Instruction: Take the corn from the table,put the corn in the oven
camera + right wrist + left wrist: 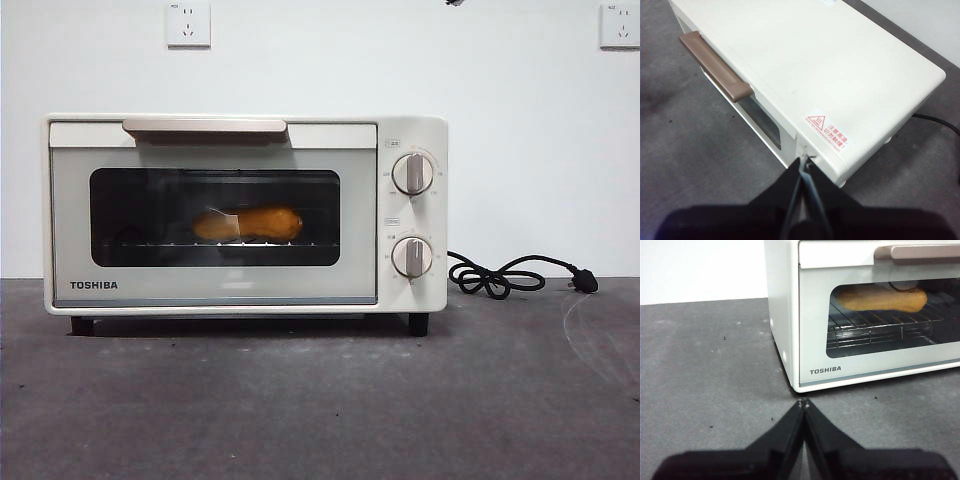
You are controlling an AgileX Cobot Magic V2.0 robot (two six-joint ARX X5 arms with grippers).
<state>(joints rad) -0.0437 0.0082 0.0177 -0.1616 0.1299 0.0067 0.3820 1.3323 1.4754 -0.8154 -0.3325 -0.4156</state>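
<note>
Plainly, the corn (248, 225) already lies inside the oven (245, 215), resting lengthwise on the wire rack (875, 327) behind the dark glass window (215, 216), a little toward the knob side of the window's middle, so the task's main step looks done. The door appears fully shut, its beige bar handle (204, 125) flush along the top front edge, which would keep the cob enclosed on the rack. The oven stands on its black feet toward the back edge of the counter (320, 400), with the front stretch in front of it bare, and its two round knobs (412, 173) sit one above the other on the side panel. A black power cord (500, 275) lies coiled on the counter just beside the oven, its plug unconnected near the back edge, so the appliance is probably not powered. The left claw (803, 402) has its jaws pressed together, holding nothing, raised over the counter well back from the oven, pointing toward its bottom front corner on the TOSHIBA side. The right claw (806, 159) is likewise closed and empty, poised above the oven's top near the warning sticker (827, 129) at the knob-side edge. Both claws being clear of the door suggests that little remains beyond pulling back.
</note>
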